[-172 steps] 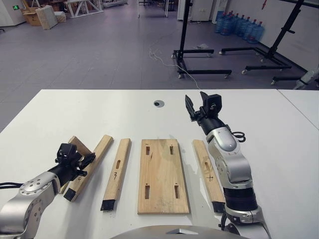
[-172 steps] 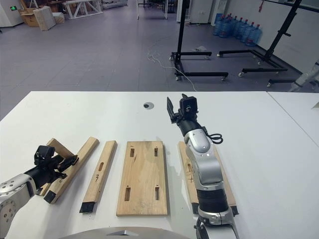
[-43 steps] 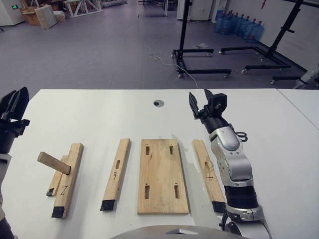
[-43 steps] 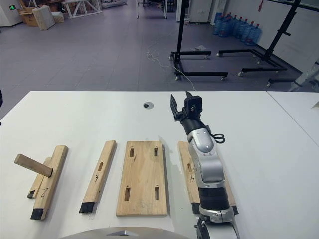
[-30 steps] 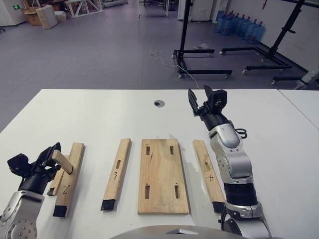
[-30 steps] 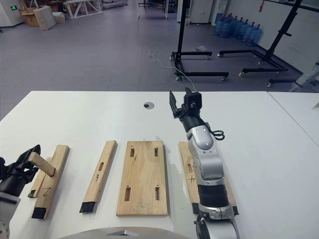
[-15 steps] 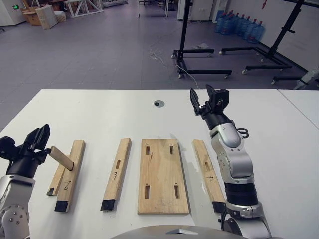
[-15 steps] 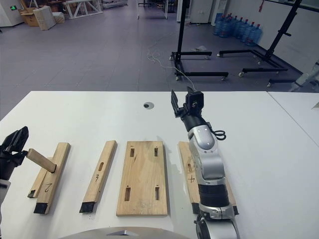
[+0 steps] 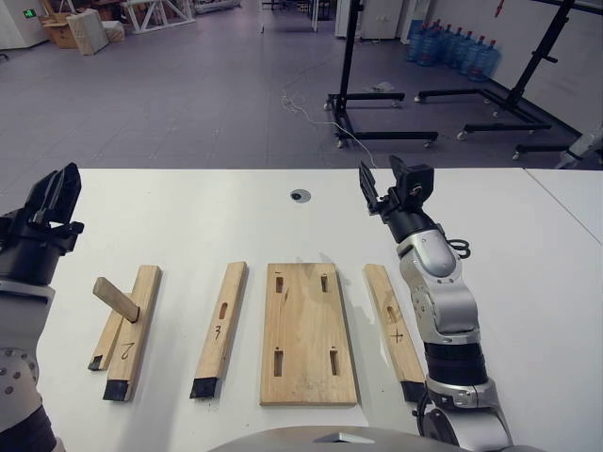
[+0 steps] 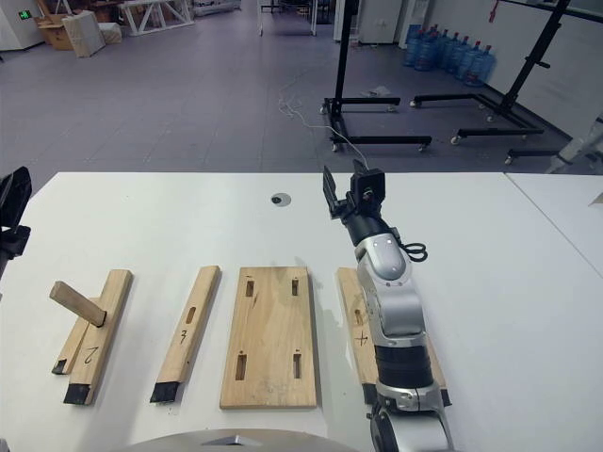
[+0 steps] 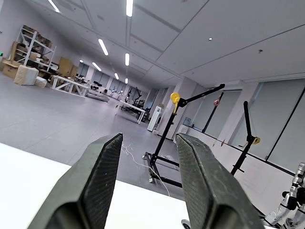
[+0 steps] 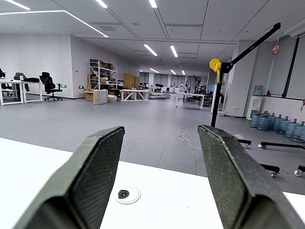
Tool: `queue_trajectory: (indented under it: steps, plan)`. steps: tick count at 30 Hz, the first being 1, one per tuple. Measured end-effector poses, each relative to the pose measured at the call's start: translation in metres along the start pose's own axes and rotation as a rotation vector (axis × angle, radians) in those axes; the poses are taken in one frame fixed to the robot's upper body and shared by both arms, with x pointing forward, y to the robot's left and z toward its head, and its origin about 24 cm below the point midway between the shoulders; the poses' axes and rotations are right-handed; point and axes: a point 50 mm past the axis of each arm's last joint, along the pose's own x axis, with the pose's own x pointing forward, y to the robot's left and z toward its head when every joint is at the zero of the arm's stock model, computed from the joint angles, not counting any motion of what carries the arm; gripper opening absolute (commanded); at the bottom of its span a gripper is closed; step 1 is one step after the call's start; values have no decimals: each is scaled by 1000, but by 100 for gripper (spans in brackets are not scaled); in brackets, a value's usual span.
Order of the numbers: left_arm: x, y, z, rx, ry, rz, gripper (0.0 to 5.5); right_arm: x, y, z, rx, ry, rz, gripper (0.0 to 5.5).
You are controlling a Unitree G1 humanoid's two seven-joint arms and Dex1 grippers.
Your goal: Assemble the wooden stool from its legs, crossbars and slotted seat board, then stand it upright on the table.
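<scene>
From where I stand, the left gripper (image 9: pixel 57 188) hangs raised at the left edge of the head view. Its two dark fingers (image 11: pixel 97 191) are partly open with nothing between them. The right gripper (image 9: pixel 382 184) is up in the upper middle of the frame, above the table (image 9: pixel 188 217). It too is parted and empty, as its own pads (image 12: pixel 86 186) show.

The parts lie in a row across the lower half of the picture. The slotted seat board (image 9: pixel 306 331) is flat in the centre. One leg (image 9: pixel 220 325) lies to its left, and another leg (image 9: pixel 388 315) lies to its right, partly behind the right arm.

Furthest left is the marked leg (image 9: pixel 135 325), with a short crossbar (image 9: pixel 117 298) seated in its slot. A thinner strip (image 9: pixel 102 341) lies against its left side.

What matters for the next reach is this:
- **Position:** the leg with its crossbar lies below and slightly right of the left gripper in the frame, well apart from it.
- **Long axis:** the leg runs up and down the picture, roughly parallel to its neighbours.
- **Crossbar:** it leans out of the slot toward the upper left, pointing its free end back at that gripper.
- **Nearer arm:** the left arm is plainly the nearer one. The right gripper sits well away, on the far side of the seat board.

I would judge that the left gripper has to come down and rightward to reach it.
</scene>
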Motion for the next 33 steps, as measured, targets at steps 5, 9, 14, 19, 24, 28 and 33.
queue_trajectory:
  steps: [5, 9, 14, 19, 24, 28, 33]
  plan:
    - [-2, 8, -19, 62, 140, 6, 203, 0, 3, 0, 1, 2, 13, 285]
    - [-29, 29, -63, 61, 344, 98, 203, 0, 6, -1, 2, 10, 33, 285]
    - [-65, 44, -109, 28, 511, 195, 203, 0, 6, -2, 7, 28, 43, 285]
    - [-51, 42, -98, 59, 441, 177, 203, 0, 4, -2, 18, 27, 39, 285]
    - [-39, 42, -80, 74, 348, 188, 203, 0, 3, -2, 17, 27, 38, 285]
    - [-24, 34, -57, 75, 254, 154, 203, 0, 3, -2, 16, 26, 37, 285]
    - [-11, 22, -40, 90, 199, 106, 203, 0, 3, -2, 15, 25, 36, 285]
